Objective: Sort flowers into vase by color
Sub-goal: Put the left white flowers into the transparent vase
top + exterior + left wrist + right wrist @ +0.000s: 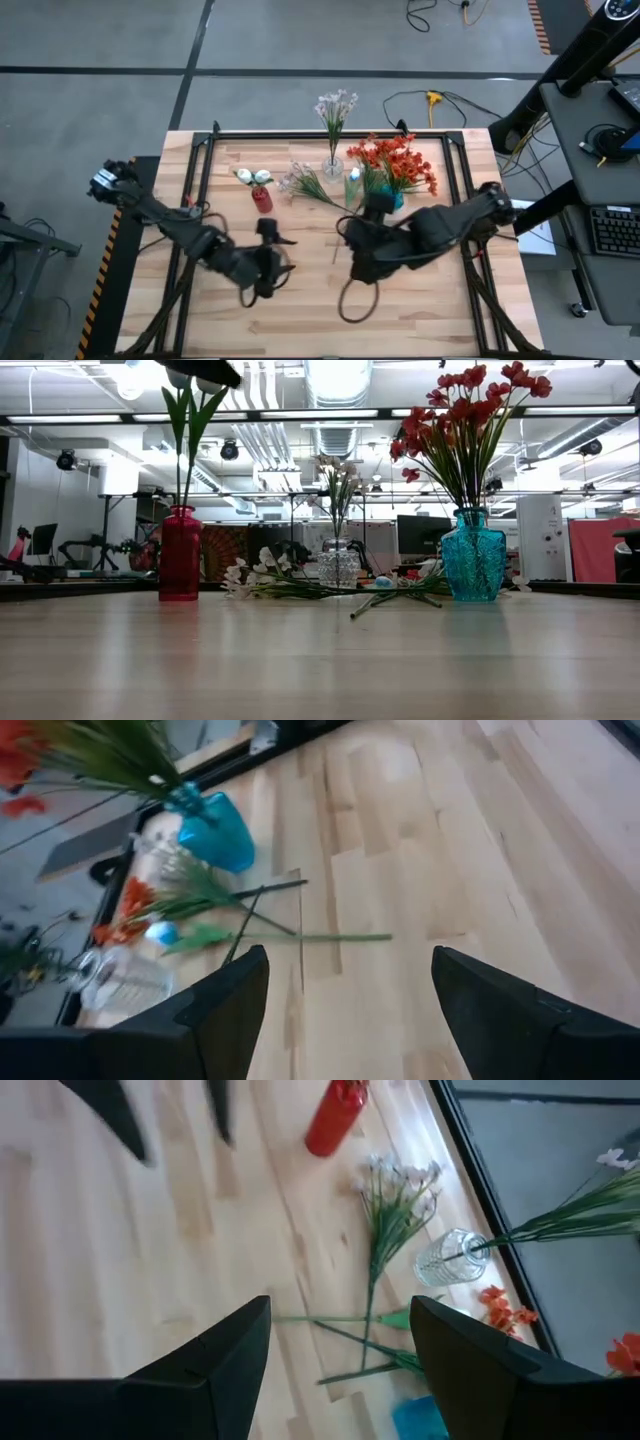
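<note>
Loose flowers point(310, 185) lie on the worktop point(300, 300) just past its centre: a pale pink-white spray with long green stalks, spread flat between the red vase point(262, 199) at 9 o'clock of it and the blue vase point(392, 198) at 3 o'clock. The red vase holds white buds point(252, 176). The clear vase point(333, 167), at 12 o'clock of the loose stems, holds a pale spray. The blue vase carries the orange-red blooms point(398, 163). The left tool point(283, 242) hovers at 7 o'clock of the loose flowers, fingers spread and empty. The right tool point(345, 232), at 5 o'clock of them, also stands open, holding nothing.
</note>
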Action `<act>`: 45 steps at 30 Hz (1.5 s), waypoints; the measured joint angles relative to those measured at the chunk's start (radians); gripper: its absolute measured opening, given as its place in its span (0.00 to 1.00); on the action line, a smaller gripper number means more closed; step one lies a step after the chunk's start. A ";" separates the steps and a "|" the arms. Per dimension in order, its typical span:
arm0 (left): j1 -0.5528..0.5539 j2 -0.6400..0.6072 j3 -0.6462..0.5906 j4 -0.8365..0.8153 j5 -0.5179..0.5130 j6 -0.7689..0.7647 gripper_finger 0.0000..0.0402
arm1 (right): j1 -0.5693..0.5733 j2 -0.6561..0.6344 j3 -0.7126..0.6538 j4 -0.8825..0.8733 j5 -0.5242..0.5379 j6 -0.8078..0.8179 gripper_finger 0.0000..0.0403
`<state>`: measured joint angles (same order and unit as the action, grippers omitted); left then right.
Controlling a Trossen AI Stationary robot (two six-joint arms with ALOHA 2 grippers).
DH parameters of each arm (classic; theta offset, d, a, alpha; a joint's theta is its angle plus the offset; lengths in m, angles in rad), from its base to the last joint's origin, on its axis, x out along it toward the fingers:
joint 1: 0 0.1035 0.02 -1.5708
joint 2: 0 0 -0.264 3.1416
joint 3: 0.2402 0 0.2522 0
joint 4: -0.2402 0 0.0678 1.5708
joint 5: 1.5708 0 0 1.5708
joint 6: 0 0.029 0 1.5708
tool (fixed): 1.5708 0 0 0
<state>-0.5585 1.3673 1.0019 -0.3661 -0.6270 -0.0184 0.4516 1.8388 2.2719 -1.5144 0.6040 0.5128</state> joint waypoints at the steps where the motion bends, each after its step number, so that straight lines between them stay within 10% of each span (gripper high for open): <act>1: 0.026 0.011 0.000 0.019 0.025 0.039 0.65 | 0.009 -0.016 0.000 0.000 0.000 0.008 0.58; 27: 0.544 0.373 0.037 0.288 0.435 0.437 0.63 | 0.147 -0.151 0.000 -0.001 -0.012 0.075 0.58; 45: 0.706 0.613 0.176 0.293 0.509 0.523 0.63 | 0.147 -0.188 0.000 -0.009 -0.001 0.066 0.58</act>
<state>0.1475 1.9799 1.1778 -0.0728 -0.1178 0.5044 0.5983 1.6512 2.2719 -1.5232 0.6025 0.5787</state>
